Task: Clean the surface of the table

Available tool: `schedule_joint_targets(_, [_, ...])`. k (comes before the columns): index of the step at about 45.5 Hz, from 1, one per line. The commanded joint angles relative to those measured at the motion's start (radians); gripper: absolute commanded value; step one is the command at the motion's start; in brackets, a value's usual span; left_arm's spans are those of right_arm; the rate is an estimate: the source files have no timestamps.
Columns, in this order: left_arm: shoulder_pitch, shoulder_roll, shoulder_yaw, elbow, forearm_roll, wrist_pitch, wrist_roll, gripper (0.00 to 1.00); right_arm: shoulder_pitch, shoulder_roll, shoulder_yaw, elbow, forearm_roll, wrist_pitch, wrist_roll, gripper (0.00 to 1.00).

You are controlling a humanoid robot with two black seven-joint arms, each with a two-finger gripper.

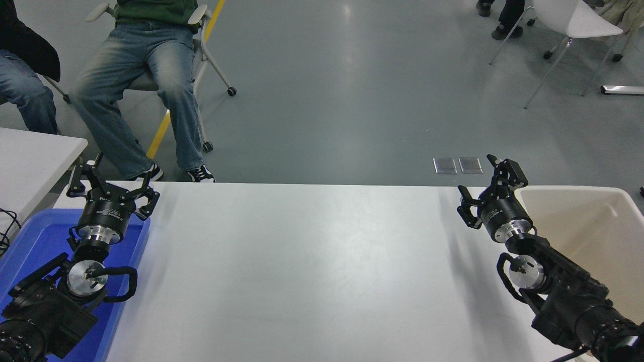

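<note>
L arm: parked lower left over the blue tray (30, 241). left gripper (113, 182) has fingers splayed wide, nothing in it, touching nothing.

table surface (312, 271): big white top filling the middle of view, between blue tray on L and beige bin (609, 236) on R. No loose items, no cloth, no visible spill; only faint scuffs and light glare.

R arm: comes in from lower right, crossing the table's right edge w/ the wrist over the tabletop.

right gripper (485, 187): up near the far right corner of the table, just beside the bin's far-left corner, above the surface. Fingers spread apart, approx fully open. Holds nothing, no contact w/ table or bin that I can see.

step: my read is end of the job or a gap between picks. Surface looks bare, claw empty next to the bin, so prob. nothing left to clear. Can't rule out small debris too fine to see.

next move: if anything remains, needs a scan of the top, then a reach toward centre and down, claw kept open. Otherwise retract R arm to rest, keeping clear of the bin rim.

far side: two seated people in jeans (146, 75) behind the far left edge, well apart from both arms. White chair (573, 20) at far right, grey floor between.
</note>
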Motion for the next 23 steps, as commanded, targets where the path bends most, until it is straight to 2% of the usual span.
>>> schedule_joint_targets(1, [0.0, 0.0, 0.0, 0.0, 0.0, 0.001, 0.0, 1.0, 0.018, 0.03, 0.001, -0.05, 0.049, -0.026, 0.027, 1.0])
schedule_joint_targets(6, [0.0, 0.0, 0.0, 0.0, 0.0, -0.001, 0.0, 1.0, 0.005, 0.03, 0.0, -0.048, 0.049, -0.037, 0.037, 1.0])
schedule_joint_targets(12, [0.0, 0.0, 0.0, 0.0, 0.0, -0.001, 0.0, 1.0, -0.003, 0.03, -0.018, -0.05, 0.049, -0.036, 0.099, 1.0])
schedule_joint_targets(23, [0.0, 0.0, 0.0, 0.0, 0.0, 0.001, 0.0, 1.0, -0.009, 0.028, -0.025, -0.048, 0.049, -0.034, 0.1, 1.0])
